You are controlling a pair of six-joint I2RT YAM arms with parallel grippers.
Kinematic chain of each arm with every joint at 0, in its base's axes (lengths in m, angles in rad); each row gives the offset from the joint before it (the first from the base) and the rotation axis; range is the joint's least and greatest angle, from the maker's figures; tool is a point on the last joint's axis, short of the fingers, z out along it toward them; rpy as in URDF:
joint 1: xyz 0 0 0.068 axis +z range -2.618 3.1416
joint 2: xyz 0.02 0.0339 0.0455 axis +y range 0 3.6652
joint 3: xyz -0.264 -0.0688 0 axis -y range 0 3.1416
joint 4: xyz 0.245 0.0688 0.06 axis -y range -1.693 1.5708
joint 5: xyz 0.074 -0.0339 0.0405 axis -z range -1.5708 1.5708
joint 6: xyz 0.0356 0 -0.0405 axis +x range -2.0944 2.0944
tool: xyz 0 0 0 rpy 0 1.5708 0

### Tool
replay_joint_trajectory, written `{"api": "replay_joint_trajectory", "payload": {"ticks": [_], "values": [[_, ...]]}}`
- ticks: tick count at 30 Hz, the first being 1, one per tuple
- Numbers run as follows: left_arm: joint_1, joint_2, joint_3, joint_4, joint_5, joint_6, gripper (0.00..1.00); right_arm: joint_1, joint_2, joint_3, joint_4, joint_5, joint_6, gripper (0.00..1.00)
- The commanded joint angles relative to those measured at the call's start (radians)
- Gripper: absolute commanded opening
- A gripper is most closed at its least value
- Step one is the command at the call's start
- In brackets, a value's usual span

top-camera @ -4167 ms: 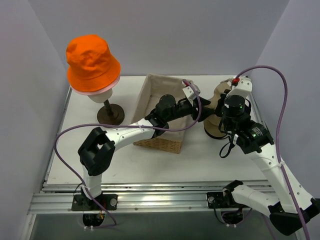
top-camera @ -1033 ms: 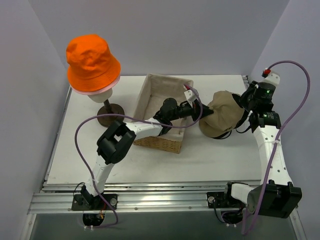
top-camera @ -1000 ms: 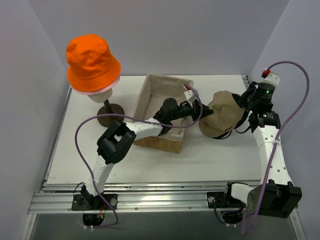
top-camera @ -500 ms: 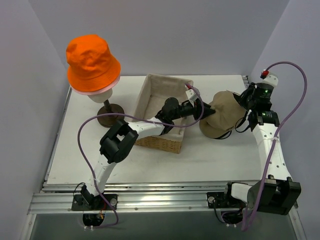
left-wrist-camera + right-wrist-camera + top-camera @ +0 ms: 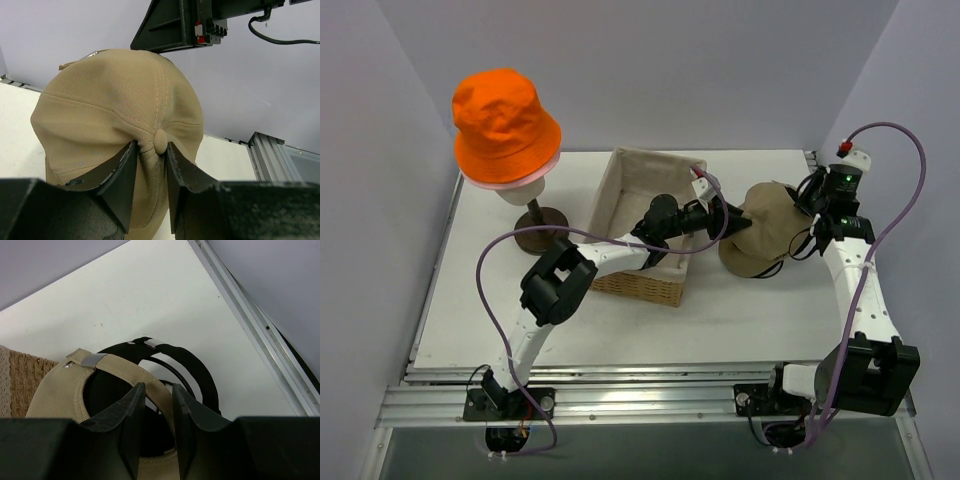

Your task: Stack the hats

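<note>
The tan cotton baseball cap (image 5: 115,105) is held up over the white table with the black baseball cap (image 5: 197,372) inside it, just right of the woven cloth-lined basket (image 5: 640,285). The left gripper (image 5: 151,146) is pinching the crown's gathered cloth at the top button. The right gripper (image 5: 158,387) is straddling the tan back strap, jaws narrowly apart; I can't tell whether it is pinching.

The danger here is that a finger catching the button or strap while backing off could drag the tan cap askew or clean off the black one.

Counting up, there are four hats: those two caps, plus the bright orange bucket hat (image 5: 503,115) over the pale pink bucket hat (image 5: 490,184) on the one cream mannequin head (image 5: 517,192). There is one basket and two arms.
</note>
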Motion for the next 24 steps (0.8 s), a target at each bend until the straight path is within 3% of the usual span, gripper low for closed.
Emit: {"api": "replay_joint_trajectory", "payload": {"ticks": [1, 24], "values": [[-0.002, 0.018, 0.036, 0.073, 0.005, -0.005, 0.37, -0.008, 0.023, 0.029, 0.017, 0.015, -0.022, 0.25], [-0.004, -0.002, 0.004, 0.101, -0.002, -0.052, 0.31, -0.021, -0.028, 0.082, -0.041, -0.088, -0.043, 0.38]]}}
